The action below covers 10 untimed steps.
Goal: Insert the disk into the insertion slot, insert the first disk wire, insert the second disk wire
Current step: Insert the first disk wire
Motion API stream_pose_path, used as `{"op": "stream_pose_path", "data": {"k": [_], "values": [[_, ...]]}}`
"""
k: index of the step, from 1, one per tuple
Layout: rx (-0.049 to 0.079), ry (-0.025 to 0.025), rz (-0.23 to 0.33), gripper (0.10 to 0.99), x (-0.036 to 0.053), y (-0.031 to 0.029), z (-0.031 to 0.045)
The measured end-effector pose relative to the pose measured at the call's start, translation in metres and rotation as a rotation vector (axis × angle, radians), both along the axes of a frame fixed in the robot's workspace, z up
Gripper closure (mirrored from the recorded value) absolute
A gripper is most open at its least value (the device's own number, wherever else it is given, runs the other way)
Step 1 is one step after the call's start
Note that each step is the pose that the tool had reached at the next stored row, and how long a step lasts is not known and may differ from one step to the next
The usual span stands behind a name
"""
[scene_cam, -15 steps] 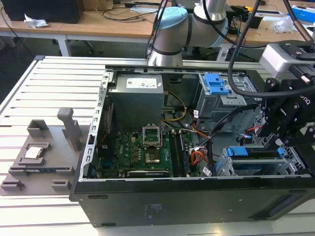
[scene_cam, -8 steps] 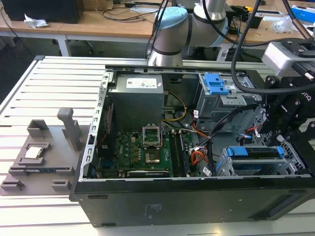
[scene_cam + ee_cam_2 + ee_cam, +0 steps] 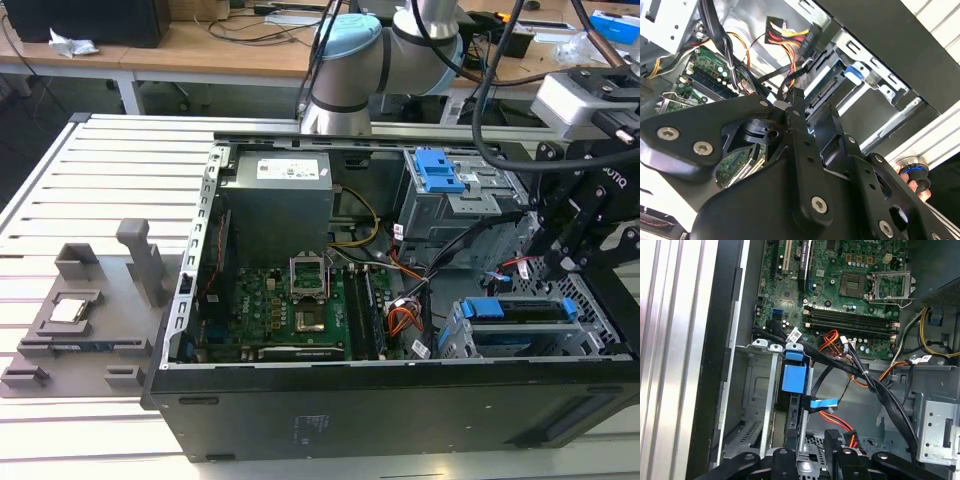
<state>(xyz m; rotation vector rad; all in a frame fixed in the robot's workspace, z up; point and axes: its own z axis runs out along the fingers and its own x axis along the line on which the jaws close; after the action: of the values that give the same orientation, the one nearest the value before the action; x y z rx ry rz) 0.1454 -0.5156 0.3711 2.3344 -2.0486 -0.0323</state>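
Looks like the disk is already seated in the slot at the case corner, both wires seem unplugged, and the jaws hover close by, slightly apart, holding nothing.

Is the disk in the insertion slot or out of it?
In. In the exterior view the blue-framed disk lies inside the grey perforated insertion slot. How fully it is seated, cannot tell.

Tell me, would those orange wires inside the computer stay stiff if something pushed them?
Probably not: the orange wires lie in loose loops, so they likely flop and bend. Being thin, they look light. Crowded among black cables, they might snag.
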Motion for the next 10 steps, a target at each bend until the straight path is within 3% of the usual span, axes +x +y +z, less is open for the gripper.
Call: {"op": "stream_pose_path", "data": {"k": [5, 10], "values": [[0.0, 0.0, 0.019, 0.725, 0.0036, 0.0084, -0.0002], [-0.001, 0.0001, 0.037, 0.725, 0.0068, 0.0109, -0.001]]}}
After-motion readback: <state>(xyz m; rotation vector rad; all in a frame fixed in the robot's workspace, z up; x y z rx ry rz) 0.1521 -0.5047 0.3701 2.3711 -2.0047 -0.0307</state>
